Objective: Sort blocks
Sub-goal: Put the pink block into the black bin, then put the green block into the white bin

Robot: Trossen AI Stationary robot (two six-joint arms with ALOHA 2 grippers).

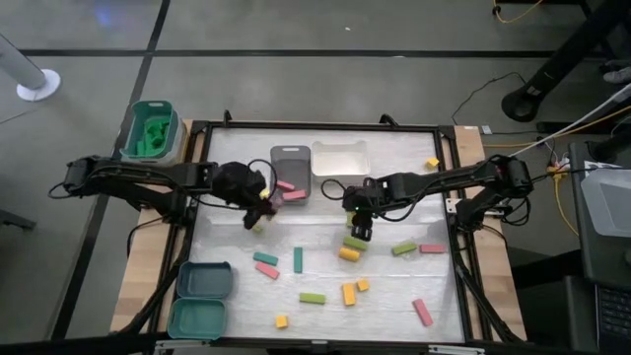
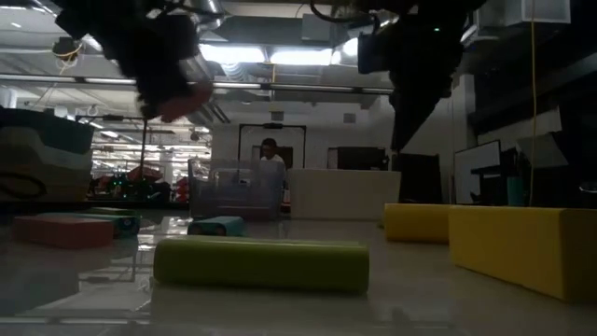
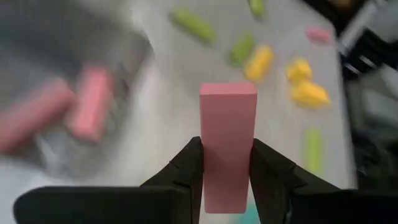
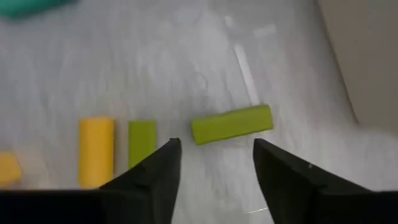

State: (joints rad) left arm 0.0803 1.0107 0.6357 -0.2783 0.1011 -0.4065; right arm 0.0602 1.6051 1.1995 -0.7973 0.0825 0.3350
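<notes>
While most blocks lie loose on the table (image 1: pixel 237 296), sorting looks barely begun; two pink blocks (image 1: pixel 290 189) sit in the grey tray (image 1: pixel 292 156), green pieces fill the teal bin (image 1: pixel 150 131), and the white tray (image 1: pixel 340 156) shows nothing inside. Left gripper (image 3: pixel 226 163) is clenched on a pink bar (image 3: pixel 227 140), just beside the grey tray; right gripper (image 4: pixel 215 163) hangs with jaws apart, grasping nothing, above a green bar (image 4: pixel 231 124) mid-table; yellow, green, pink and teal blocks remain.

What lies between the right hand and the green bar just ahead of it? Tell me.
Nothing: the right wrist view shows only bare tabletop between the open right hand and that light green bar.
</notes>
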